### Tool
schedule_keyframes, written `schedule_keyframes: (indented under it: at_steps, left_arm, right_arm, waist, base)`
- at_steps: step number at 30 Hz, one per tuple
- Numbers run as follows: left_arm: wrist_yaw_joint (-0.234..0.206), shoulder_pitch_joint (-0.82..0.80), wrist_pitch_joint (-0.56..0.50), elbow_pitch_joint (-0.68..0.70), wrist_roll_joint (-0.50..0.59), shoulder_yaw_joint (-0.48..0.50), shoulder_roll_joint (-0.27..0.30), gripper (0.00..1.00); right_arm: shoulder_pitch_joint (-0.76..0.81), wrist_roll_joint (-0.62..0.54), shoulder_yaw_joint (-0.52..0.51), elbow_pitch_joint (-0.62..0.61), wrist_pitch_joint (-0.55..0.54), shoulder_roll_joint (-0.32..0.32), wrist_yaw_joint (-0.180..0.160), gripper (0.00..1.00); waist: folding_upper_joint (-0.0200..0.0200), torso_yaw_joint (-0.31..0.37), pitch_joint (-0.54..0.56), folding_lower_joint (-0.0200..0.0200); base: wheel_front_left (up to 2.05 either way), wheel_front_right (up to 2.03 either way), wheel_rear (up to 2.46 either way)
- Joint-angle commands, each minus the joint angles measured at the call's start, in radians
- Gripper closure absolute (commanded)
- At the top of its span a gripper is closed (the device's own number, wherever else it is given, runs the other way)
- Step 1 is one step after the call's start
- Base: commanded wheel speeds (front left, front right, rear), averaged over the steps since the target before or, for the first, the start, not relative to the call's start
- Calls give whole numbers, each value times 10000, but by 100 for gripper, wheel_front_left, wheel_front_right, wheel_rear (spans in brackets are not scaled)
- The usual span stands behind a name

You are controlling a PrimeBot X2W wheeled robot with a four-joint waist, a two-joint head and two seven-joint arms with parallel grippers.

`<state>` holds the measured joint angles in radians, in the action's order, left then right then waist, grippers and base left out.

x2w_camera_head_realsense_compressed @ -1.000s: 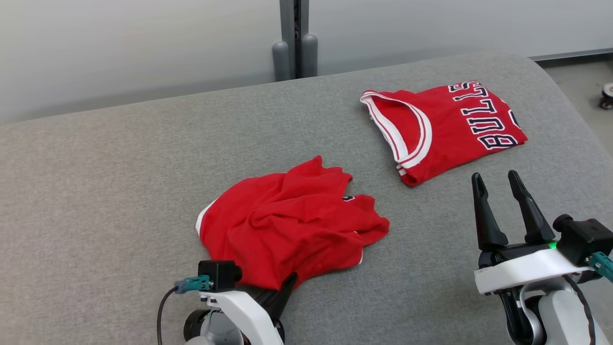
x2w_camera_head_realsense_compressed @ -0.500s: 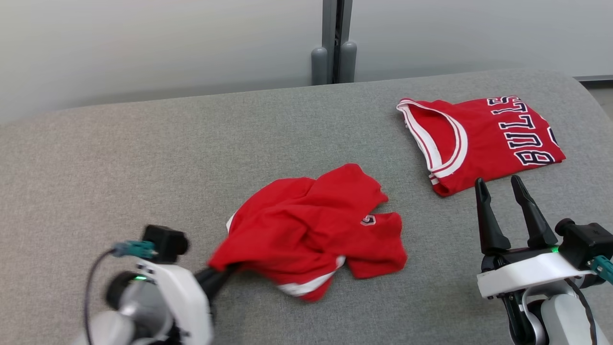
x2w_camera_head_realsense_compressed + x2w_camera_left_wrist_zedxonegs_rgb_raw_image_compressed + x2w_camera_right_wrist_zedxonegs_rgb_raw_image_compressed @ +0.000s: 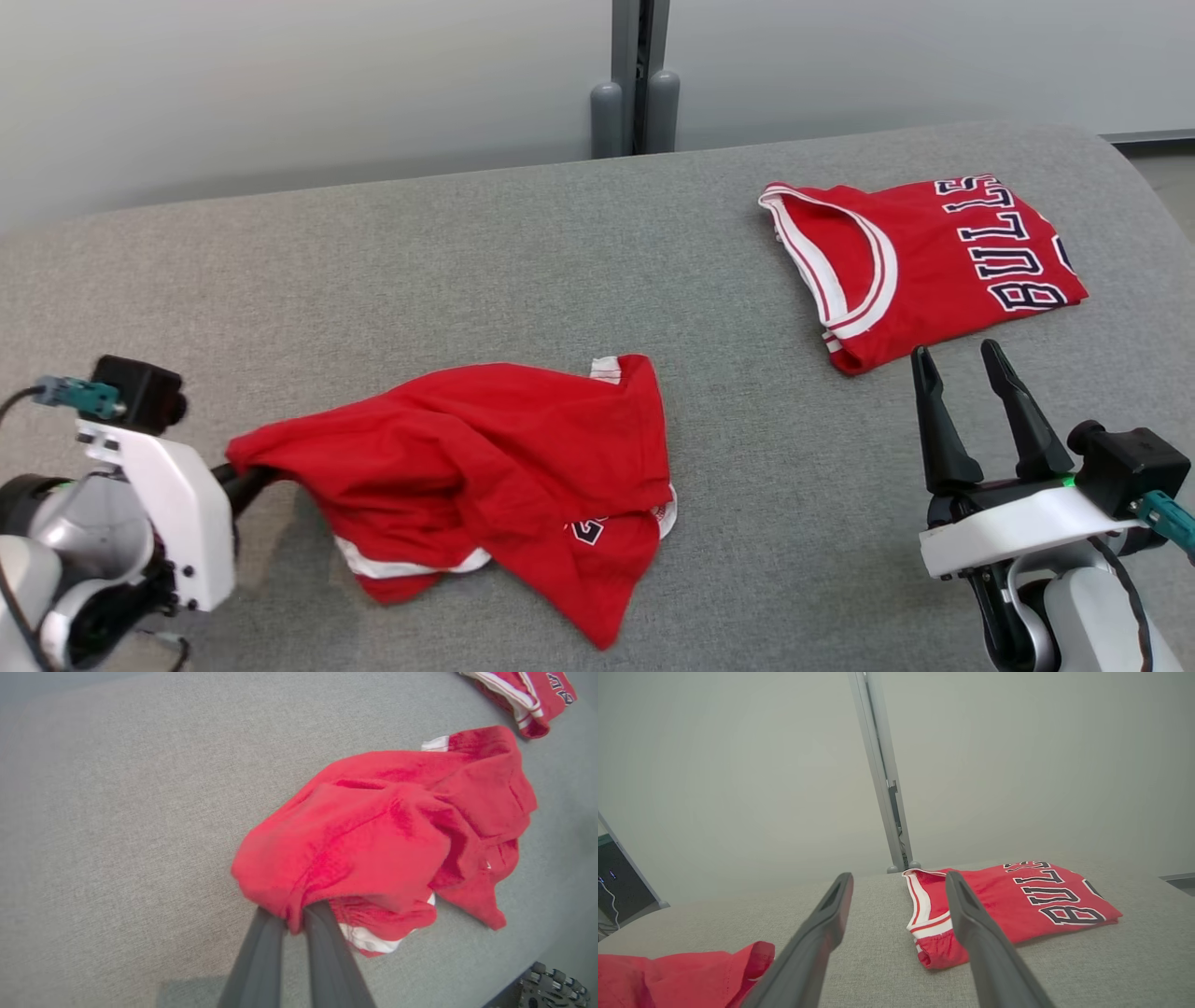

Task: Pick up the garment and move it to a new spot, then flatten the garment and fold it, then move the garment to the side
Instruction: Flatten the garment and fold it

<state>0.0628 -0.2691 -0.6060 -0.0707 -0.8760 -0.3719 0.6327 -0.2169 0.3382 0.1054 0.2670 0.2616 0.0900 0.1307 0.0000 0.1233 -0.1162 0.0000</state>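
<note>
Near left, the left gripper [image 3: 293, 919] has its fingers clamped on the crumpled red garment's [image 3: 495, 448] left edge, the rest lying on the grey desk [image 3: 373, 280]. Near right, the right gripper [image 3: 954, 351] hovers, fingers apart. Far right lies a folded red jersey [image 3: 934, 261].

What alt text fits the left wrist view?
The left gripper is shut on the edge of a crumpled red garment on a grey fabric surface. A folded red jersey shows at the top right corner.

right gripper [image 3: 899, 876]: jaws apart | folded jersey [image 3: 999, 889] just beyond | red garment [image 3: 668, 975] lower left
</note>
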Motion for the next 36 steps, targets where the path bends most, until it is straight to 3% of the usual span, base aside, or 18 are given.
schedule_keyframes:
  at_steps: [1,10,11,12,16,27,32,36]
  left_arm:
    - [-49,-186,9,-159,22,97,136,100]
    - [114,-692,635,-1566,266,127,-34,100]
    - [197,-682,661,-1692,274,12,-73,18]
    - [232,-696,705,-1691,319,-21,-35,0]
    - [171,-665,957,-1414,495,17,108,0]
    - [-869,-53,2746,438,1408,766,382,0]
    - [-1767,574,4320,1230,1966,1153,-165,0]
    - [-2152,1078,5784,1293,2290,1167,-929,0]
  right_arm:
    - [-93,51,-9,6,42,56,6,0]
    - [-87,130,83,163,42,78,6,0]
    - [-36,131,87,174,42,91,6,0]
    - [-14,122,89,176,42,96,6,0]
    - [45,90,110,170,43,107,6,0]
    - [160,78,109,102,43,121,6,0]
    - [169,89,218,88,42,112,6,0]
    - [204,120,268,107,42,103,6,0]
  waist:
    - [0,42,18,0]
    - [0,191,143,0]
    - [0,174,181,0]
    - [0,159,197,0]
    - [0,62,261,0]
    - [0,-200,317,0]
    - [0,-247,267,0]
    - [0,-295,266,0]
  base:
    - [0,0,0]
    - [0,0,0]
    - [0,0,0]
    - [0,0,0]
    - [0,0,0]
    - [0,0,0]
    - [0,0,0]
    - [0,0,0]
